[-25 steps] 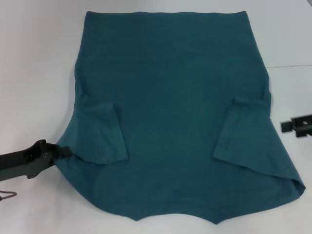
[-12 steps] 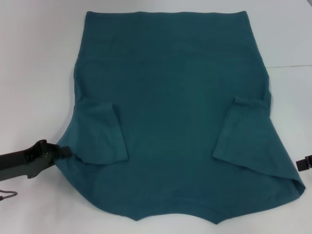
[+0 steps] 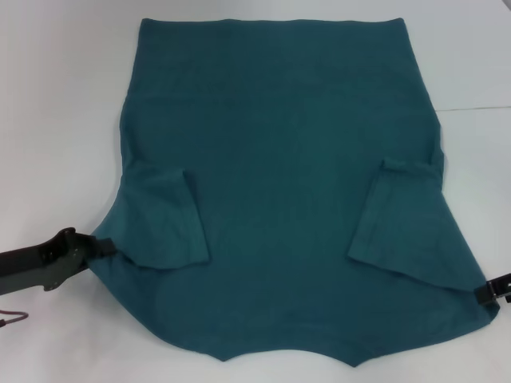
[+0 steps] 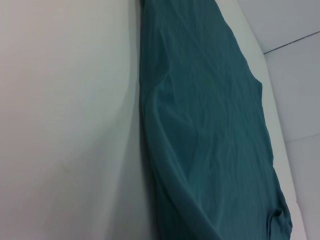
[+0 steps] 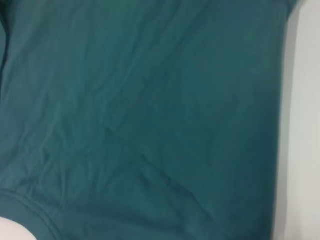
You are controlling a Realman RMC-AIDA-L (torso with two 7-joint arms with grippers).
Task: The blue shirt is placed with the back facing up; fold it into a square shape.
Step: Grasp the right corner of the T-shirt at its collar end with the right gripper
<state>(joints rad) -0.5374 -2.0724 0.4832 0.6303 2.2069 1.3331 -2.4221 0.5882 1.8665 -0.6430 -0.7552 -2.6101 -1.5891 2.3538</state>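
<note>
The blue shirt (image 3: 279, 159) lies flat on the white table, hem at the far side, with both short sleeves folded inward onto the body. My left gripper (image 3: 102, 248) touches the shirt's near left corner, beside the folded left sleeve (image 3: 164, 219). My right gripper (image 3: 489, 292) sits at the shirt's near right corner, partly cut off by the edge of the head view. In the left wrist view the shirt (image 4: 210, 125) runs along the table as a long strip. Fabric of the shirt (image 5: 150, 100) nearly fills the right wrist view.
The white table (image 3: 56, 120) surrounds the shirt on all sides, with a thin seam line (image 3: 479, 108) at the far right. A thin red cable (image 3: 12, 319) lies near my left arm at the near left.
My right gripper has moved toward me along the shirt's right side, from beside the folded sleeve to the near right corner. The left gripper and the shirt have barely moved.
</note>
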